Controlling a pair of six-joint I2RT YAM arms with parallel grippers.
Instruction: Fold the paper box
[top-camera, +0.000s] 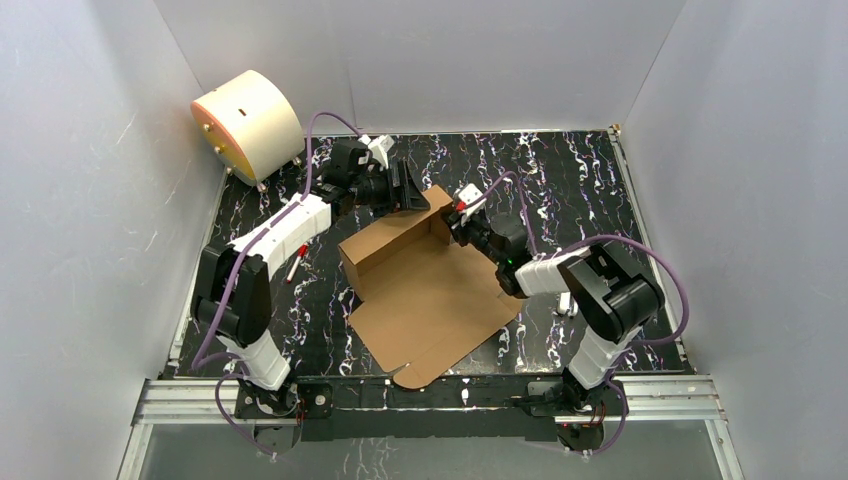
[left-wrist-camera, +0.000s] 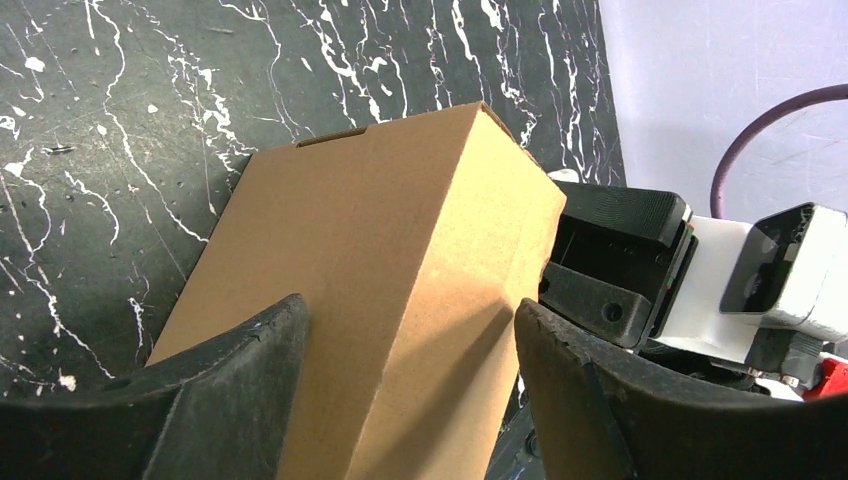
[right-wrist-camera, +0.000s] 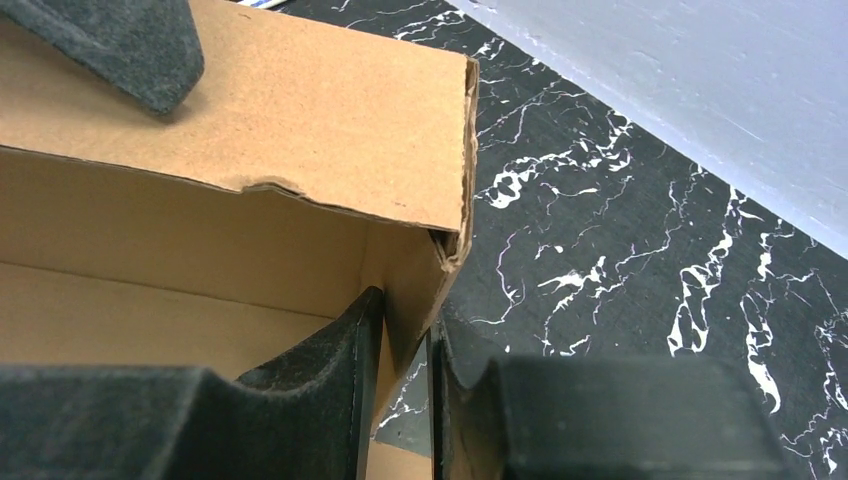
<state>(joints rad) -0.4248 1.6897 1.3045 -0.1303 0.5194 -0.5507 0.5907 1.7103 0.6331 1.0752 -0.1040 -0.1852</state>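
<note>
- Roughly halfway, I judge: the plain brown corrugated cardboard paper box (top-camera: 430, 300) sits in the middle of the black, white-veined tabletop (top-camera: 600, 190), with its far and left walls raised.
- Its large near panel lies flat toward the arm bases, and the right side looks unfinished.
- The left gripper (left-wrist-camera: 408, 310) straddles the folded far wall, fingers wide apart.
- The right gripper (right-wrist-camera: 405, 310) pinches the far-right corner wall, fingers nearly together on the cardboard.
- Left to do, likely: the right wall, the tucking, and closing the lid.
</note>
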